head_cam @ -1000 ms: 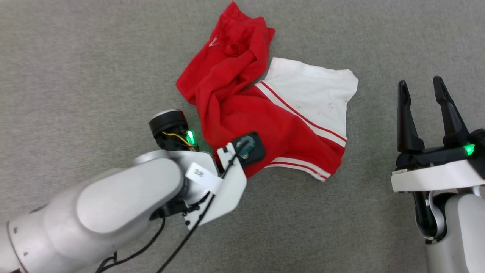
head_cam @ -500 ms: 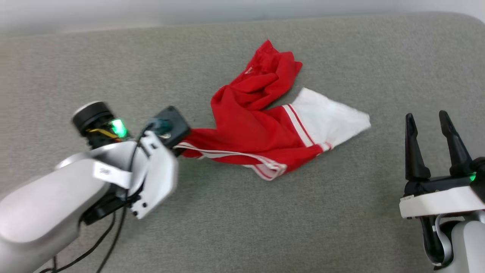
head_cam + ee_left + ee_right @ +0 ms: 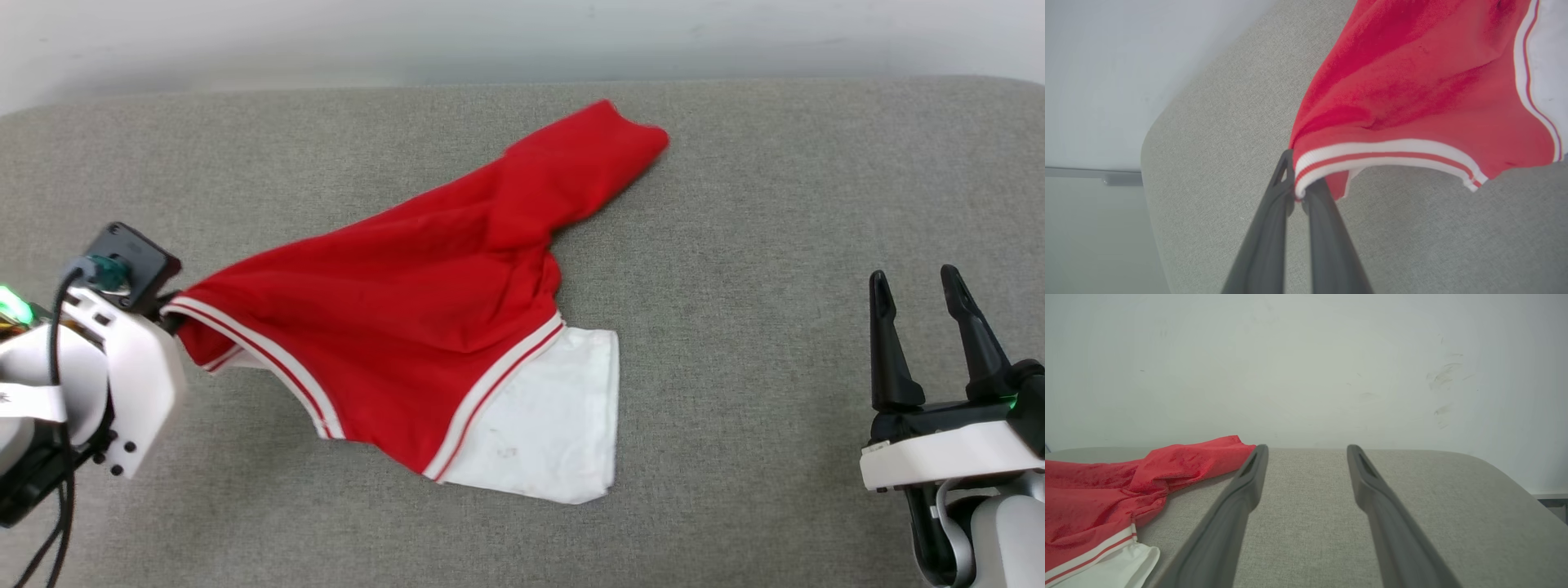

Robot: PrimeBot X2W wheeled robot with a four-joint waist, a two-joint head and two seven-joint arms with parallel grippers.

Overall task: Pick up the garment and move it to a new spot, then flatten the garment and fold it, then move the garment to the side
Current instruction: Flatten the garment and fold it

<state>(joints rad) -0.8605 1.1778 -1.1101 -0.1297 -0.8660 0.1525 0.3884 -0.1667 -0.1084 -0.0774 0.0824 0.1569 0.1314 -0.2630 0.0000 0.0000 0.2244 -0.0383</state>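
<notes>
We are judging the relocation step under way: the left pincer point(image 3: 1295, 179) is clenching the striped trim point(image 3: 1384, 153) of the red, white-sleeved jersey point(image 3: 392, 327) lying across the grey fabric desk point(image 3: 735, 204), the right pincer point(image 3: 912, 282) is idling released, flattening and folding pending.

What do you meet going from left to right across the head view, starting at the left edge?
left gripper, shut on the striped hem → garment, stretched out from that grip → bare stretch of grey padded surface → right gripper, open and apart from the garment.
</notes>
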